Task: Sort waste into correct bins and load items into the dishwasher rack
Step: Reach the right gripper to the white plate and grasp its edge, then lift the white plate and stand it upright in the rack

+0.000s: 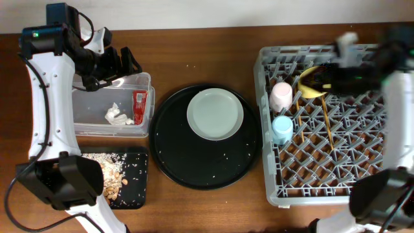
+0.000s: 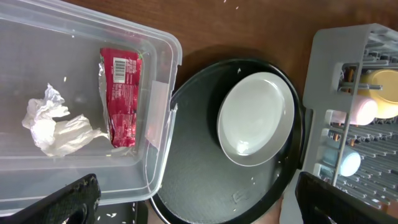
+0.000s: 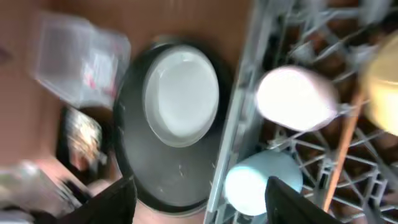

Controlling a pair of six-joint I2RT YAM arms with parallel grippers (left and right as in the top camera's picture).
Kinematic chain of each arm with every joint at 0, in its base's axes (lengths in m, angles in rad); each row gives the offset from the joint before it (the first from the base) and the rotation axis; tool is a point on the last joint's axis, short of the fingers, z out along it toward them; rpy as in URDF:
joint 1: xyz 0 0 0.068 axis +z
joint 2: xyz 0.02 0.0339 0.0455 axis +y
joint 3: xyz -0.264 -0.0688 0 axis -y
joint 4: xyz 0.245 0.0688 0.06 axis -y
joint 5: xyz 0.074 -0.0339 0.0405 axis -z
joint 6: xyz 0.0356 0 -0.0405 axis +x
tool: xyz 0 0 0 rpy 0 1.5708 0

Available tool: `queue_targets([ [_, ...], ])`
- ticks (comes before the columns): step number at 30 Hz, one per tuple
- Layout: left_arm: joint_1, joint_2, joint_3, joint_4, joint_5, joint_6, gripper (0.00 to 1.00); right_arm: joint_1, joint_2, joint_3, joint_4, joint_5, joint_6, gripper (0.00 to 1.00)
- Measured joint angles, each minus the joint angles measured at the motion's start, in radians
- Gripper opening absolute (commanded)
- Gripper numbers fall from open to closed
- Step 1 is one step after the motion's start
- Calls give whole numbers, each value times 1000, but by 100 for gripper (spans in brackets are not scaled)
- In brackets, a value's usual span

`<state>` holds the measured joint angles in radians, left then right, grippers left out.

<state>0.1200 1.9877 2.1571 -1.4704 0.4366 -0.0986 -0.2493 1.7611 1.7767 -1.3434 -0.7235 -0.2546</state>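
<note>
Grey-blue plate (image 1: 215, 114) on round black tray (image 1: 194, 163), wrapper (image 1: 139, 107) in tub (image 1: 90, 111)

The left arm (image 1: 42, 97) stands at the left, bent over at the top. The left hand (image 1: 121, 63) points down, fingers (image 2: 65, 202) spread wide, empty. The right arm (image 1: 398, 97) is blurred, and the right hand (image 1: 321, 81) gapes wide too, empty.

Overhead looks straight down; 2 closer wrist views share plate (image 2: 256, 118) and rack (image 2: 324, 78).

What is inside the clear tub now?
A red wrapper and a crumpled white tissue lie in the tub. Overhead, the left gripper covers its back edge, so that part is unseen.
</note>
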Motion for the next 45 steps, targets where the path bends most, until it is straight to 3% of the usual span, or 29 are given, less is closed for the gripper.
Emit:
queue_targets([
  [6, 0, 0, 0, 0, 0, 0, 100, 552, 71, 0, 15, 513, 179, 74],
  [10, 0, 0, 0, 0, 0, 0, 100, 691, 203, 0, 78, 664, 361, 75],
  [17, 0, 0, 0, 0, 0, 0, 100, 681, 484, 0, 141, 716, 542, 73],
  [22, 0, 0, 0, 0, 0, 0, 100, 681, 511, 0, 161, 686, 565, 48],
  [23, 0, 0, 0, 0, 0, 0, 100, 684, 511, 0, 163, 682, 565, 37],
  [26, 0, 0, 0, 0, 0, 0, 100, 703, 511, 0, 163, 674, 571, 34],
  [28, 0, 0, 0, 0, 0, 0, 100, 711, 511, 0, 159, 673, 570, 20],
  [31, 0, 0, 0, 0, 0, 0, 100, 713, 511, 0, 139, 672, 572, 8],
  [39, 0, 0, 0, 0, 0, 0, 100, 713, 512, 3, 132, 665, 584, 4],
  [45, 0, 0, 0, 0, 0, 0, 100, 697, 468, 40, 86, 663, 515, 4],
])
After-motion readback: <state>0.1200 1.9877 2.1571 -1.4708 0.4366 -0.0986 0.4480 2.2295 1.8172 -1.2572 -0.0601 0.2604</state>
